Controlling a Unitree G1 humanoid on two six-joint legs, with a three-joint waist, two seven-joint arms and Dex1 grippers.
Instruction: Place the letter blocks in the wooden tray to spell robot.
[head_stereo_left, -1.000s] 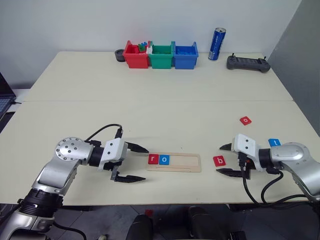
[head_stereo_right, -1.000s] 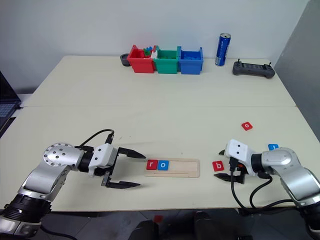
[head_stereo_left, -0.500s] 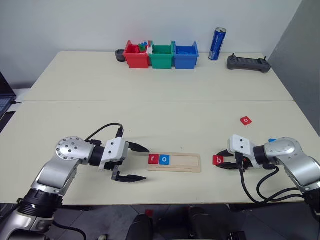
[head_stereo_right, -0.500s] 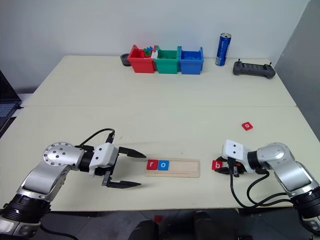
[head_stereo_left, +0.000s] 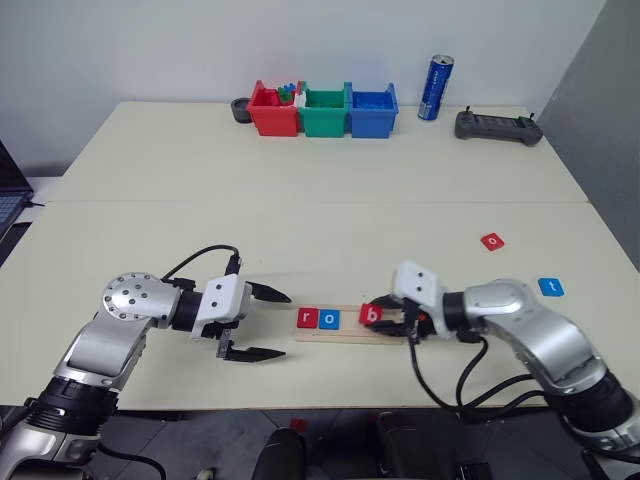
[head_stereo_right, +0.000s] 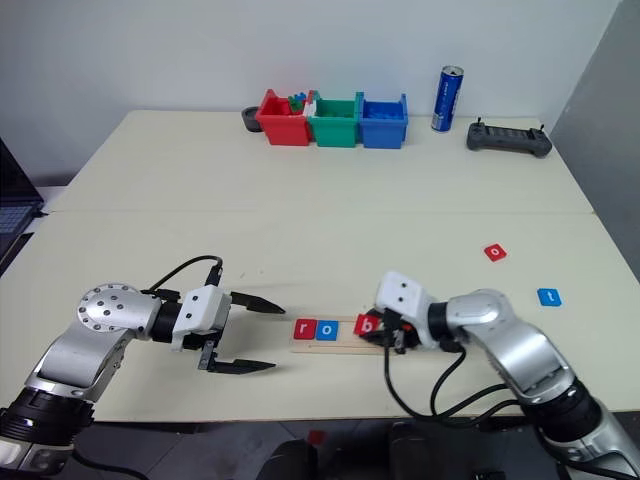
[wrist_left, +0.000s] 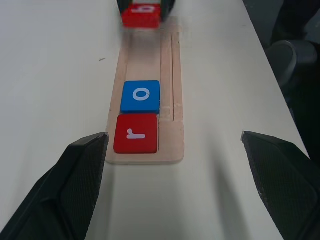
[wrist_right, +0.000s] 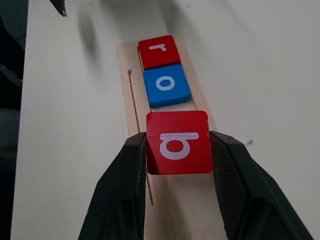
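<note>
We are holding the red b block (wrist_right: 177, 141) in the right gripper (head_stereo_left: 400, 322), jaws clamped, over the wooden tray (head_stereo_left: 390, 336) at 3 o'clock of the blue o block (head_stereo_left: 328, 319); next, we are lowering it flush beside o. Left gripper (head_stereo_left: 262, 323) jaws apart.

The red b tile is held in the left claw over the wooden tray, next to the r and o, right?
Not quite: the right claw holds the red b tile, as the right wrist view shows. It is over the wooden tray, next to the r and o.
</note>
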